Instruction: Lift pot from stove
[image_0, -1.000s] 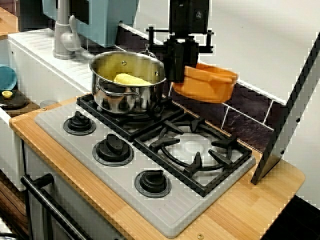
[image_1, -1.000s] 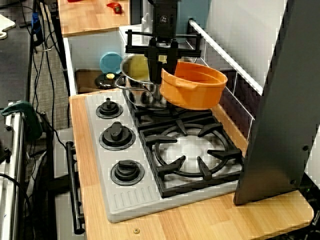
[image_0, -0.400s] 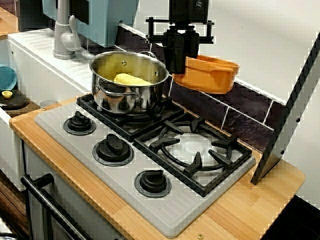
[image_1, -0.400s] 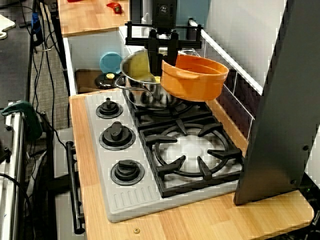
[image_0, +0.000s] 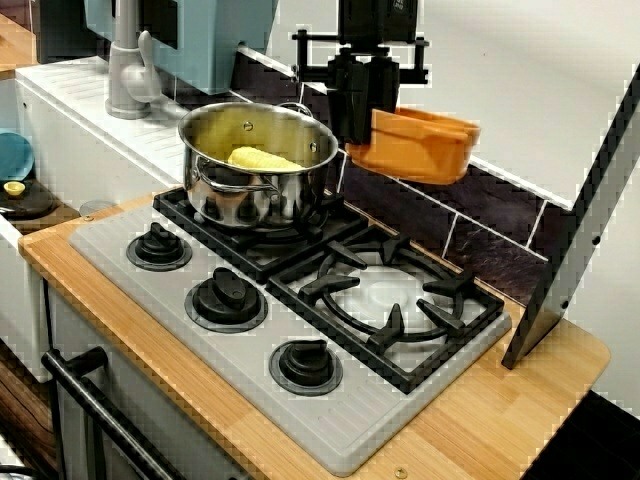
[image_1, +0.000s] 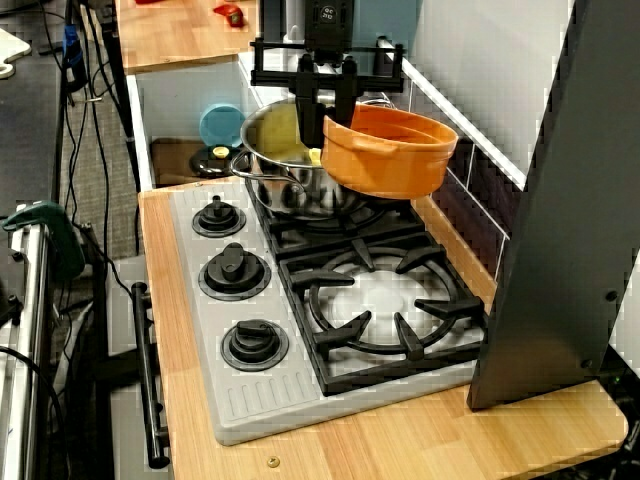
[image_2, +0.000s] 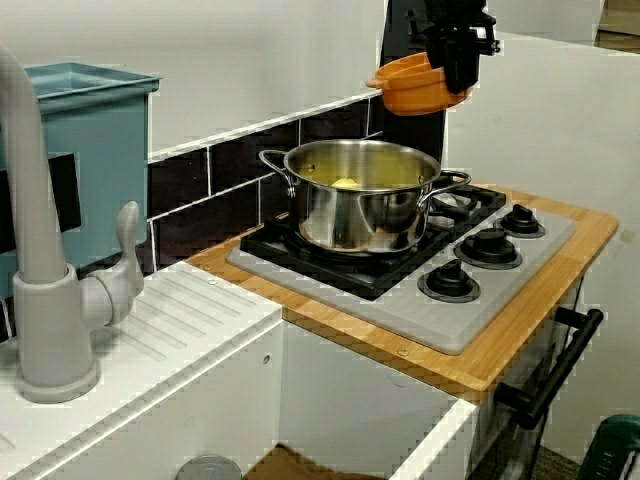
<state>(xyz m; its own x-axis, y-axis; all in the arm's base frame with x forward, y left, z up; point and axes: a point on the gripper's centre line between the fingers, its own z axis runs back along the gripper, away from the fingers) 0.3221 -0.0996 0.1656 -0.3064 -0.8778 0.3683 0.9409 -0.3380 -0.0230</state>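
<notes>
The orange pot (image_0: 422, 150) hangs in the air, tilted, well above the black grates at the back of the grey stove (image_0: 200, 340). My black gripper (image_0: 356, 132) is shut on the pot's rim on the side nearest the steel pot. The end-on view shows the pot (image_1: 388, 160) hanging from the gripper (image_1: 326, 135) above the stove (image_1: 250, 395), touching nothing else. In the view from the sink side the pot (image_2: 412, 92) sits high, with the gripper (image_2: 460, 76) in front of it and the stove (image_2: 400, 305) below.
A shiny steel pot (image_0: 258, 178) holding a yellow item (image_0: 262, 158) stands on the rear left burner, just left of the gripper. Dark wall tiles (image_0: 480, 235) run behind the stove. A grey slanted panel (image_0: 575, 240) stands at the right end. A tap (image_0: 125, 70) rises at the left.
The gripper has risen a little with the orange pot in it, and the pot now hangs higher above the grates. The steel pot has not moved.
</notes>
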